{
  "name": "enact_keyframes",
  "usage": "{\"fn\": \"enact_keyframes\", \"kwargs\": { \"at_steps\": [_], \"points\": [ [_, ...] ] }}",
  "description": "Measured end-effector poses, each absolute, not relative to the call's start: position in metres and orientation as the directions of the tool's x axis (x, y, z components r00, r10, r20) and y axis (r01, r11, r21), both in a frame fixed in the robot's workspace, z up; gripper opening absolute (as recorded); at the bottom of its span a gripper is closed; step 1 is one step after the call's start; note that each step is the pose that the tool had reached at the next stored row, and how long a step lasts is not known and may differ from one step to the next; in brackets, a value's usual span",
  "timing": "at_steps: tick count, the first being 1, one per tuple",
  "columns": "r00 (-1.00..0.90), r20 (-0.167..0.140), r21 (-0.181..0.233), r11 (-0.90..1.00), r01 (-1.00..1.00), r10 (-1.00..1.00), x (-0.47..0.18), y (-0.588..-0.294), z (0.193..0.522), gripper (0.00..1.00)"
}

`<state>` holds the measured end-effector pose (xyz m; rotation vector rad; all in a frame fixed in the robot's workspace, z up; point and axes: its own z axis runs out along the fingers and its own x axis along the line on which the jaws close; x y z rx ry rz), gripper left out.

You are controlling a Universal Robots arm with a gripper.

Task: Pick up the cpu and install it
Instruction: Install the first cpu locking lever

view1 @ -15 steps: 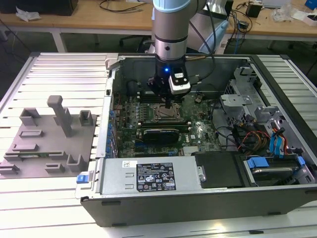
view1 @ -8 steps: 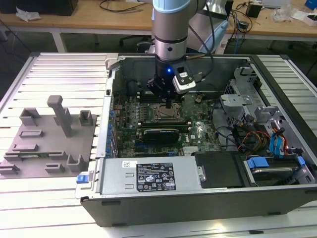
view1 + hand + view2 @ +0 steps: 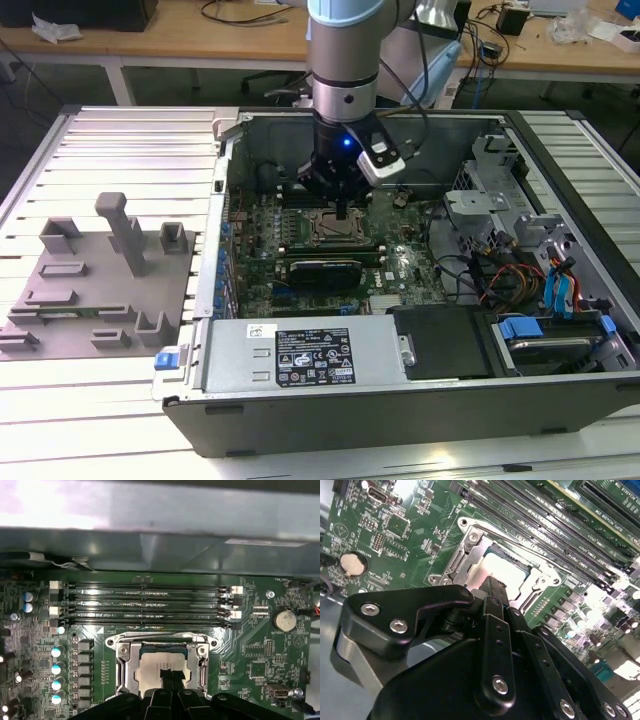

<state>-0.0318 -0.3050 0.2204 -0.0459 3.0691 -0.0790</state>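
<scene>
Workbench of pale slats, open computer case (image 3: 560,400) mid-frame. Gripper (image 3: 343,212) hangs over the socket (image 3: 162,667), fingers drawn close together, tips at the cpu (image 3: 157,672), which lies seated in the socket at lower centre of the first wrist view. Nothing in its grasp. Chip looks light, stiff, thin, likely fragile underneath; edges are the place to hold.

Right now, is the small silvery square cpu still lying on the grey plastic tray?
No: the cpu sits inside the metal-framed socket under the claw.

Pale ribbed metal desk (image 3: 120,150) in front. Behind, long light wooden workbench (image 3: 200,45) on white legs, strewn with black cables (image 3: 235,12). Dark floor beneath. Bright, even lighting.
</scene>
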Motion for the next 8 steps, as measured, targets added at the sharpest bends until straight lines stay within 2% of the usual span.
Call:
{"fn": "enact_keyframes", "kwargs": {
  "at_steps": [8],
  "points": [
    [-0.997,-0.070,-0.052,0.998,-0.038,-0.042,-0.032,-0.306,0.232,0.11]
  ]
}}
